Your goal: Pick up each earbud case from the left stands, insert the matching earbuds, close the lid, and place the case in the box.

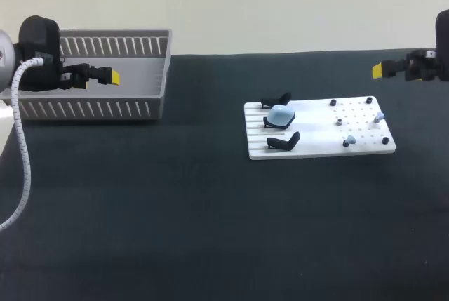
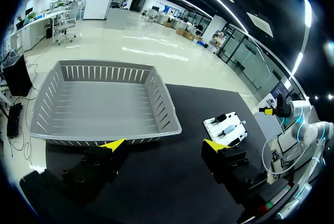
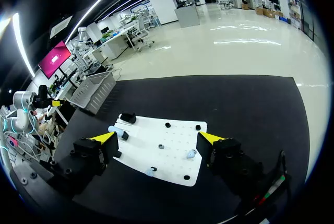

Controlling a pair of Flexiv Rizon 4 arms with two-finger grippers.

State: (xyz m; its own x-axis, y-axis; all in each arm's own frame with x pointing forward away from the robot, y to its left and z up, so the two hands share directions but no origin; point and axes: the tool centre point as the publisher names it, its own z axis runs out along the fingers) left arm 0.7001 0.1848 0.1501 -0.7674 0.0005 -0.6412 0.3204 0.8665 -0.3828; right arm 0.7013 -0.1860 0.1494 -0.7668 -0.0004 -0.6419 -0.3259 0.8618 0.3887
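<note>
A white board (image 1: 312, 148) lies right of the table's middle. On its left side stand three black stands. The middle one holds a closed light-blue earbud case (image 1: 280, 114); the stands (image 1: 276, 99) behind and in front of it are bare. Two pale-blue earbuds (image 1: 379, 116) (image 1: 349, 141) sit on the board's right half among black pegs. My left gripper (image 1: 105, 76) hangs open over the grey box (image 1: 116, 33) at the far left. My right gripper (image 1: 379, 70) is open, high beyond the board's right end. In the right wrist view the board (image 3: 172, 140) lies beneath the gripper (image 3: 157, 137), the case (image 3: 115, 129) at its far end.
In the left wrist view the grey slatted box (image 2: 162, 104) lies ahead of the gripper (image 2: 164, 144) with nothing inside, and the board (image 2: 225, 127) is small off to one side. Dark table surface stretches between box and board and along the front.
</note>
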